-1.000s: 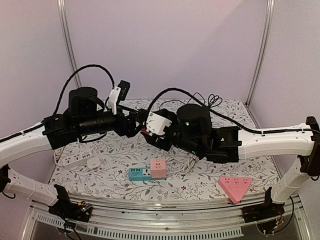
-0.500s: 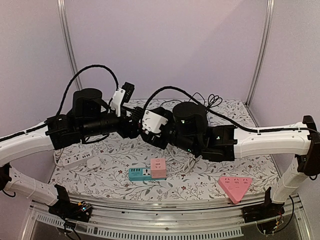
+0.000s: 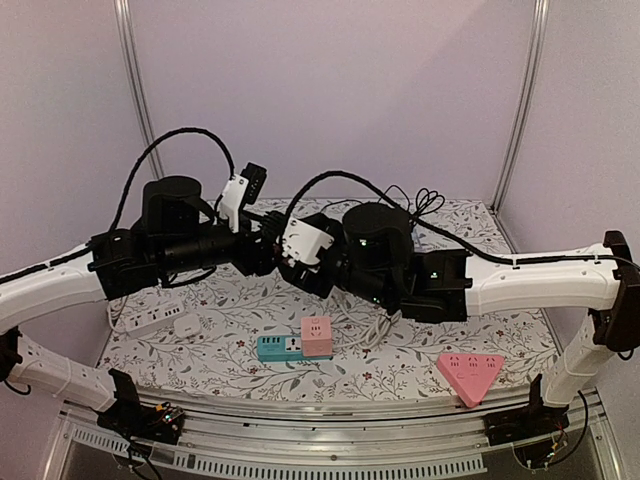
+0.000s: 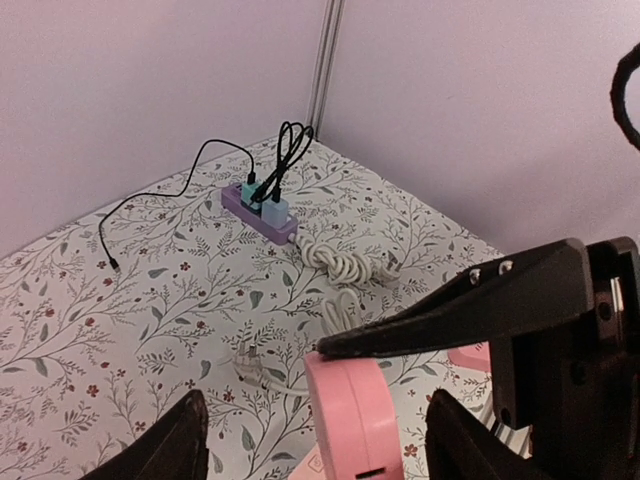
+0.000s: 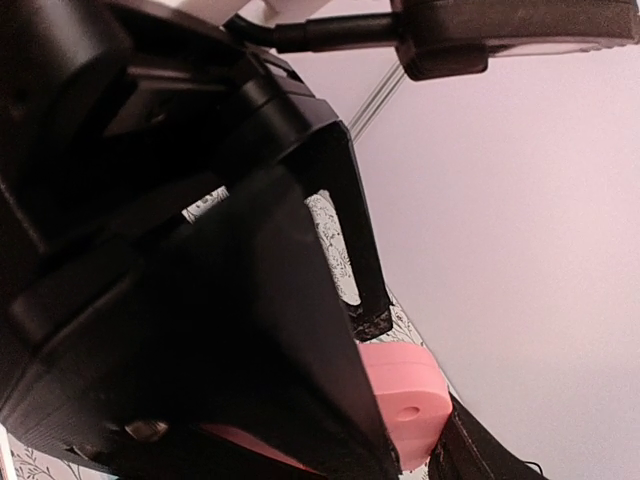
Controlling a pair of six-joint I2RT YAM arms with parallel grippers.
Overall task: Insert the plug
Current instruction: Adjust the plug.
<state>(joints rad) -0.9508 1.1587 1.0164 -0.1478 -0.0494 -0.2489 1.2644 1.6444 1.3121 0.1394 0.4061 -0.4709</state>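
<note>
plug (image 4: 348, 420), which i take to be the pink block, hangs in the air close to the left wrist camera, clenched by the right gripper (image 3: 292, 262) with one finger lying along its top. left gripper (image 4: 315, 412) is spread wide either side of it, not touching. beyond, a loose white lead (image 4: 250, 368) lies on the cloth, then a coiled cable (image 4: 345, 265), then the purple strip (image 4: 262, 212) at the far corner. i judge nothing mated yet: the plug is lifted, the whole insertion is left
</note>
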